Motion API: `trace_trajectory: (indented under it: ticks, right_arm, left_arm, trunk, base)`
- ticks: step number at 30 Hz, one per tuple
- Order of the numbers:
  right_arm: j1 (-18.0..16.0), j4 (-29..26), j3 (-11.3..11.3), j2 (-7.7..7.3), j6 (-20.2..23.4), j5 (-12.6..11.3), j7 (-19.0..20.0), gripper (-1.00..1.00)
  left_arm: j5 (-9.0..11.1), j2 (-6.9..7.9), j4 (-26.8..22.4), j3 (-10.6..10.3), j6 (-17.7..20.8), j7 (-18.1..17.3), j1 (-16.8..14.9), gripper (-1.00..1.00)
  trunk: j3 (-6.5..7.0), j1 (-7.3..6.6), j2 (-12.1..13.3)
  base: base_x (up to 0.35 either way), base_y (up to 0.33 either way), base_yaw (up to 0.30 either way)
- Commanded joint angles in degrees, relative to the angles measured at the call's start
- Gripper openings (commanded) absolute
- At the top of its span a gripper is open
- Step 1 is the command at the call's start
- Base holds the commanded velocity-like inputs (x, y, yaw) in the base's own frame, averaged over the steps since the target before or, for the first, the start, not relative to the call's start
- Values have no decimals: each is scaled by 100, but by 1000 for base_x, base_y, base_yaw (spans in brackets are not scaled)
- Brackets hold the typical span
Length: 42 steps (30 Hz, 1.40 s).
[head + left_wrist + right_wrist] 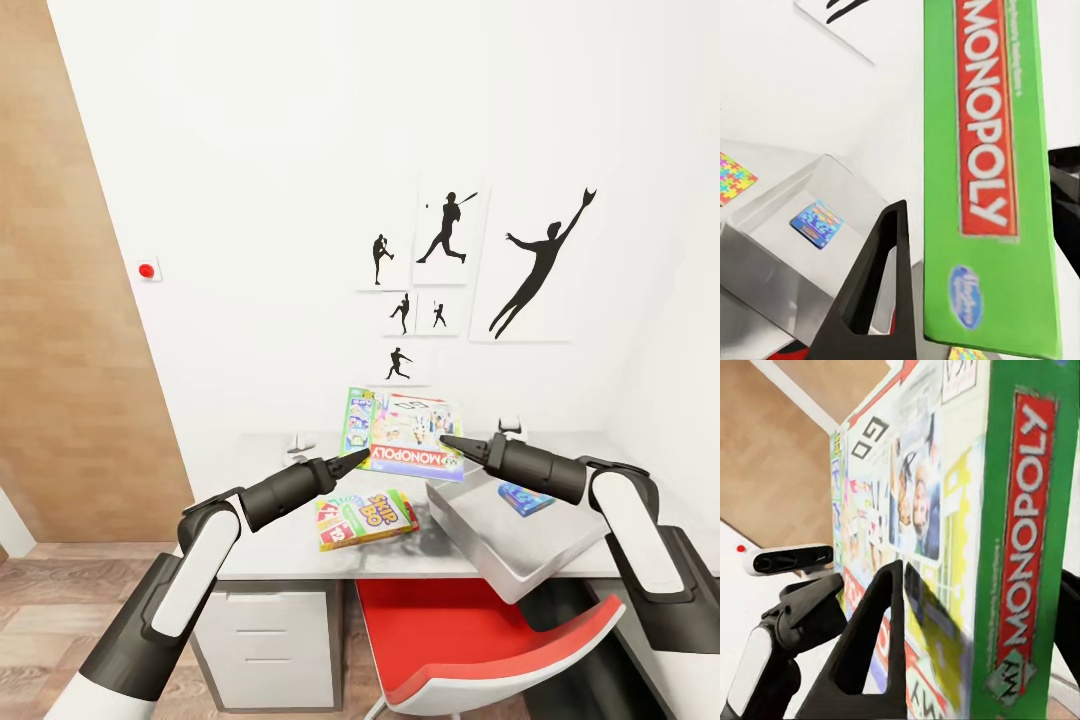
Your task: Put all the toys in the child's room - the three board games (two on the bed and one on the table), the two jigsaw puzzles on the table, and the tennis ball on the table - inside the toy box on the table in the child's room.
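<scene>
In the head view the left gripper (352, 461) sits at about 7 o'clock from the Monopoly box (405, 433), its tip touching the box's lower left edge. In the left wrist view one dark finger (874, 300) stands beside the green title edge of the box (997, 187); the other finger is cut off, so the jaws look spread wide around the box, though I cannot tell whether they press on it. The Skip-Bo box (365, 519) lies flat on the table (270, 545) at 6 o'clock from the Monopoly box, which is raised and tilted above the desk. At 3 o'clock of it, the right gripper (452, 444) meets its right edge. In the right wrist view its jaws are wide, one finger (870, 649) against the printed face, the far one just showing past the green side (1024, 540). At 4 o'clock lies the toy box (510, 545), tilted, with the small blue game (525, 497) inside.
</scene>
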Motion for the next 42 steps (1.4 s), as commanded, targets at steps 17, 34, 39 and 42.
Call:
trace_trajectory:
  ticks: [17,34,39,42]
  right_arm:
    - [-17,0,-21,-67,30,-96,50,-100]
    - [-23,3,-17,-106,30,-119,53,-100]
    - [-24,3,-15,-107,30,-119,52,-100]
    - [-22,1,-14,-108,30,-120,52,-100]
  left_arm:
    - [-37,21,3,-1,28,-3,-4,-100]
    - [-36,21,3,-1,31,-4,-4,-100]
    - [-36,22,3,-1,34,-4,-4,-100]
    - [-36,22,3,-1,32,-4,-4,-100]
  trunk:
    - [-9,3,-10]
    - [-9,3,-10]
    - [-9,3,-10]
    - [-9,3,-10]
  base:
    - [0,0,0]
    - [0,0,0]
    - [0,0,0]
    - [0,0,0]
